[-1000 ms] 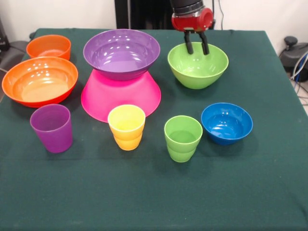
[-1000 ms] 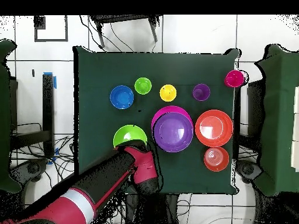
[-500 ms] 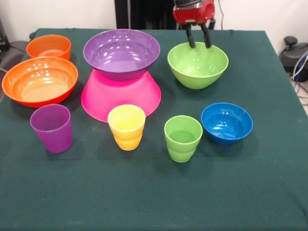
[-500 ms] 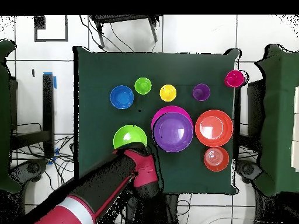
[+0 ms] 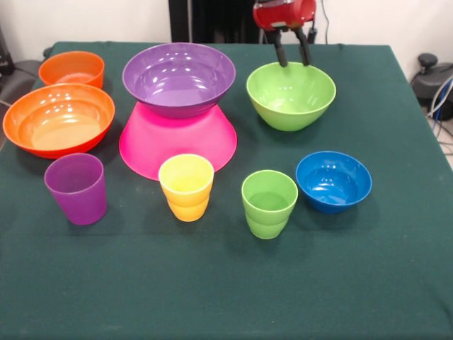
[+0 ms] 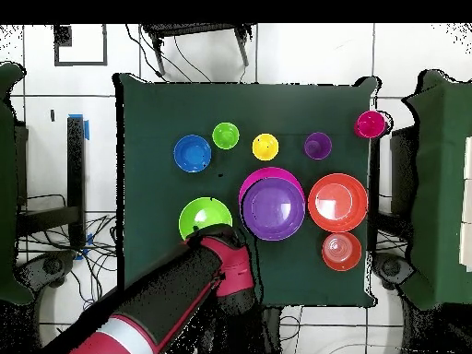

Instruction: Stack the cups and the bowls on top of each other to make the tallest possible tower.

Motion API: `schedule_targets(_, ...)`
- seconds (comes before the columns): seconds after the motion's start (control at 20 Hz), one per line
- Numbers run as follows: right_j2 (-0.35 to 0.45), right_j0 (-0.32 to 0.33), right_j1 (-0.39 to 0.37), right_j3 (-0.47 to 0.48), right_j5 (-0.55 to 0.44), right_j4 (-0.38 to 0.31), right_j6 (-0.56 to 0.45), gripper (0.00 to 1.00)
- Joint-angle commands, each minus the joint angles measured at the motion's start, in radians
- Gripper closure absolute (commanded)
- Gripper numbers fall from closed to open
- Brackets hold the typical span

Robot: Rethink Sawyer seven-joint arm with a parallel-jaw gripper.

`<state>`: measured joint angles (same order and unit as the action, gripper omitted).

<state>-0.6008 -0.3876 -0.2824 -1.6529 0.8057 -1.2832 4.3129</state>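
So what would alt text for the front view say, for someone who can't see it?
A red gripper hangs open over the far rim of a lime bowl on a green table. Beside it a purple bowl sits on an upturned pink bowl, with more bowls and three cups around.

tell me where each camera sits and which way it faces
Front view: across the table, facing the robot; only the red tool, open, shows above the glossy lime green plastic bowl.
Overhead view: above, looking straight down; the red and black arm enters from the bottom.
Both show the lime green bowl and the purple bowl on the inverted pink bowl.
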Motion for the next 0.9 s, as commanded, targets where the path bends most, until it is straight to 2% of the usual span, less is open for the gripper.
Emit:
schedule_targets(0.05, 0.165, 0.059, 0.047, -0.021, -0.046, 0.007, -0.115, 0.0)
schedule_targets(0.25, 0.172, 0.082, 0.072, -0.021, -0.062, 0.013, -0.15, 0.0)
schedule_targets(0.6, 0.147, 0.083, 0.04, -0.047, -0.041, -0.051, -0.106, 0.0)
schedule_targets(0.9, 0.143, 0.071, 0.018, -0.056, -0.034, -0.072, -0.079, 0.0)
